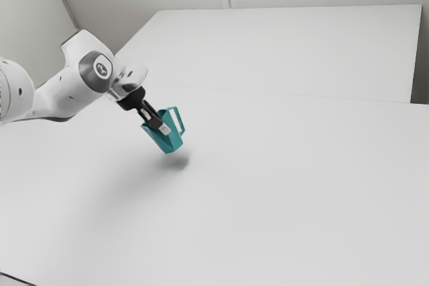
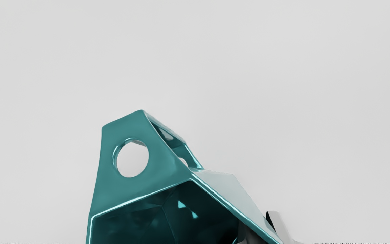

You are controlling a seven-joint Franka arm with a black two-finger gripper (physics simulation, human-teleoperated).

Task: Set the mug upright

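Observation:
Gripping the teal mug (image 1: 170, 143) by its side wall, my gripper (image 1: 163, 128) holds it tilted, with its mouth facing up toward the hand and the handle on the exterior view's right. A dark shadow lies on the table below the mug, and the mug appears raised off the surface. In the wrist view the mug (image 2: 163, 169) shows its handle piece with a round hole and its dark interior. There one finger of the gripper (image 2: 261, 232) is inside the mug and the other is outside the same wall.
A wide white table (image 1: 281, 185) extends around and below the mug. Its far edge and pale walls stand at the back. A thin dark line crosses the exterior view's lower left corner.

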